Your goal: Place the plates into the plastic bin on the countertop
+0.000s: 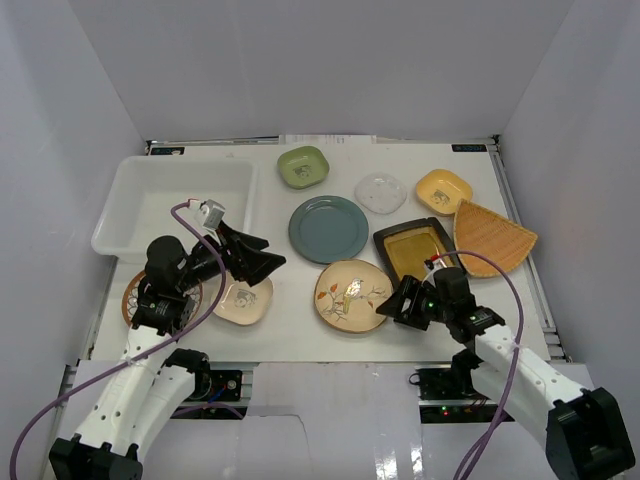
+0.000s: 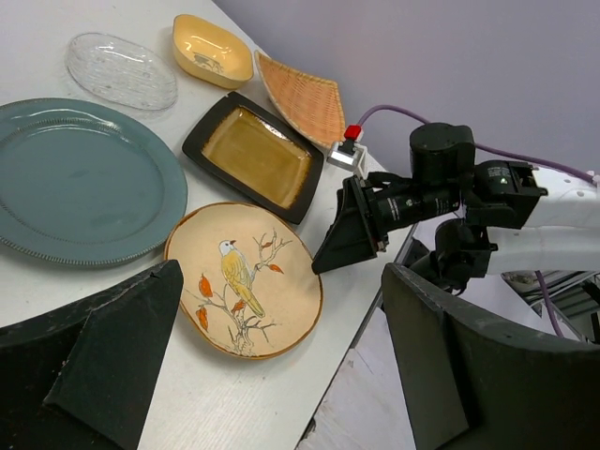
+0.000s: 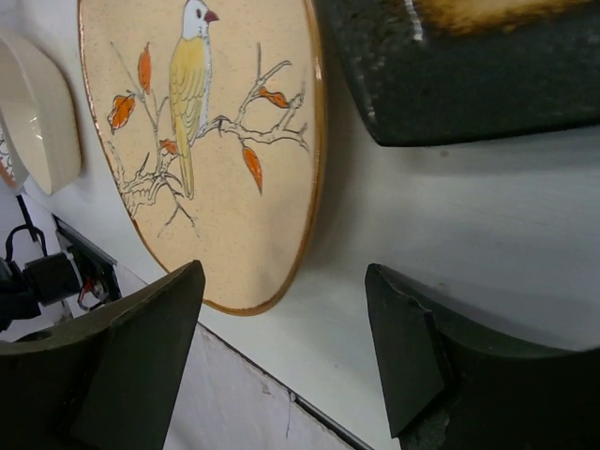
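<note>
White walls (image 1: 300,70) enclose the white countertop (image 1: 300,335). At its far left stands the translucent plastic bin (image 1: 120,215). A blue-grey round plate (image 1: 328,228) lies mid-table, a cream bird-painted plate (image 1: 351,295) nearer, and a black-and-yellow square plate (image 1: 415,248) to the right. The left gripper (image 1: 272,254) and right gripper (image 1: 392,303) hover with jaws spread, holding nothing.

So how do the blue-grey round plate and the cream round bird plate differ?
The blue-grey round plate is plain; the cream round bird plate shows a bird on a branch. The plain one looks larger and lies farther back; the bird plate sits nearer the front edge, beside the open right gripper. Both lie flat on the white countertop, outside the plastic bin.
</note>
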`<state>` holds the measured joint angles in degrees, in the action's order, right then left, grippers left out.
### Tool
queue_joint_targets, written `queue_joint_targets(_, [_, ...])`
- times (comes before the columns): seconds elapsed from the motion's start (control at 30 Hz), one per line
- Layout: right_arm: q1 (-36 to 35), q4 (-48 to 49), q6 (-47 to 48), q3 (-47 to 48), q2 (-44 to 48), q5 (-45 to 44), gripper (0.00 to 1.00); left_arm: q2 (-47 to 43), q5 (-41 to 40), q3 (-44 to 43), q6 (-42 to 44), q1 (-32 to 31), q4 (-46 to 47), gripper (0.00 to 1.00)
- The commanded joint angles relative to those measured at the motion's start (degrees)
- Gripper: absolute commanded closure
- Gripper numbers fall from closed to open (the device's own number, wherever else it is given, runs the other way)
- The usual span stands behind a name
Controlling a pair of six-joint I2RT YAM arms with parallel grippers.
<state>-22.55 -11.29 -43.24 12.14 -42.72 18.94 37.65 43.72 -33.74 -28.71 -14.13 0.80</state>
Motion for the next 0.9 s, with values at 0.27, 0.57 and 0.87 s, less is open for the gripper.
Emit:
queue_joint_targets(0.27, [-11.46, 22.9, -10.11, -2.22, -13.27, -10.23, 0.8, -0.38, -1.89, -2.83, 1.28, -0.37, -0.45, 0.02])
queue_joint_targets(0.57, [-15.69, -3.64, -1.15, 17.01, 4.83, -21.05, 0.92, -1.26, -4.26, -8.09, -0.56, -0.37, 0.52, 0.02])
queue_joint_targets(0.87, [-15.69, 13.46, 8.44, 44.26, -15.27, -14.99, 0.92, -4.51, -15.31, -19.94, -1.35, -1.16, -4.13, 0.02])
